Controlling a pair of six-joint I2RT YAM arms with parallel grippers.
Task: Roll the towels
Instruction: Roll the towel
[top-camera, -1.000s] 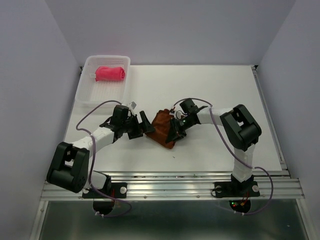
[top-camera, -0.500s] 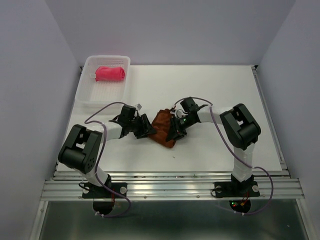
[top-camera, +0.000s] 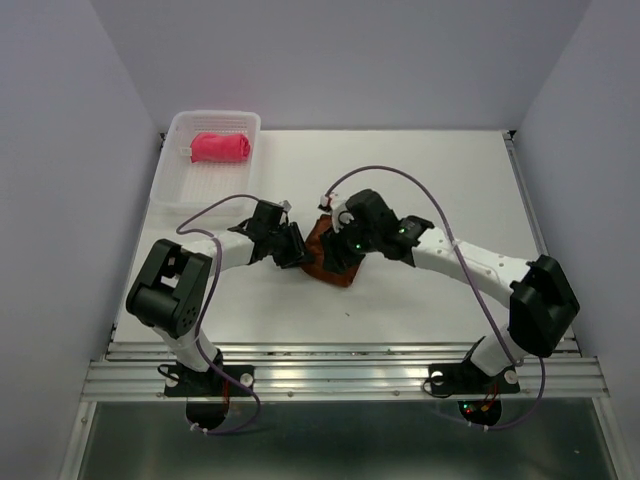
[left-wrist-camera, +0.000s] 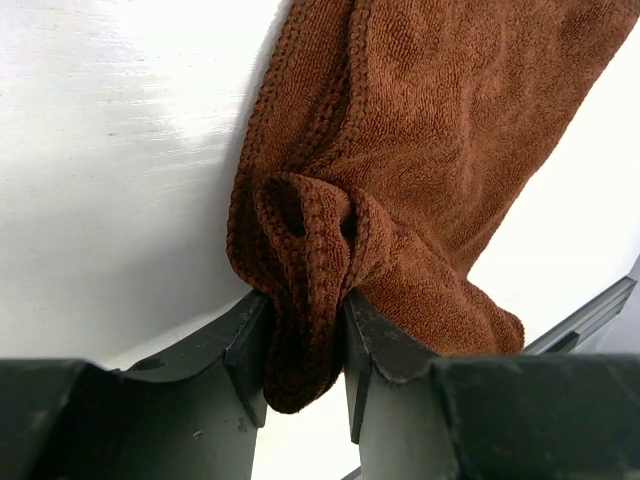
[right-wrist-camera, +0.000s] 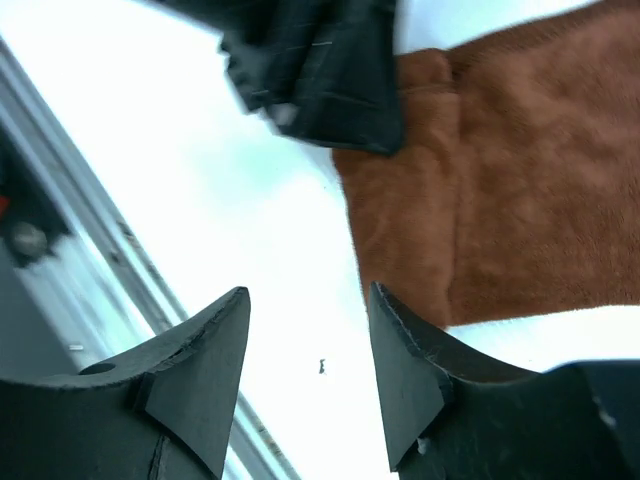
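Observation:
The rust brown towel (top-camera: 330, 262) lies bunched at the table's middle, mostly hidden under the two wrists in the top view. My left gripper (left-wrist-camera: 305, 345) is shut on a folded corner of this towel (left-wrist-camera: 420, 150), the cloth pinched between both fingers. My right gripper (right-wrist-camera: 308, 320) hangs open above the table beside the brown towel (right-wrist-camera: 500, 200), with nothing between its fingers. In the right wrist view the left gripper's black tip (right-wrist-camera: 320, 75) rests on the towel's edge. The pink-red towel (top-camera: 220, 147) lies rolled in the basket at the back left.
A translucent white plastic basket (top-camera: 178, 185) stands at the table's back left corner. A small dark speck (top-camera: 347, 316) lies on the table in front of the brown towel. An aluminium rail (top-camera: 340, 372) runs along the near edge.
My left gripper has moved right and closed on the brown towel's corner. My right gripper has let go, opened and lifted off the towel, its elbow swinging further right.

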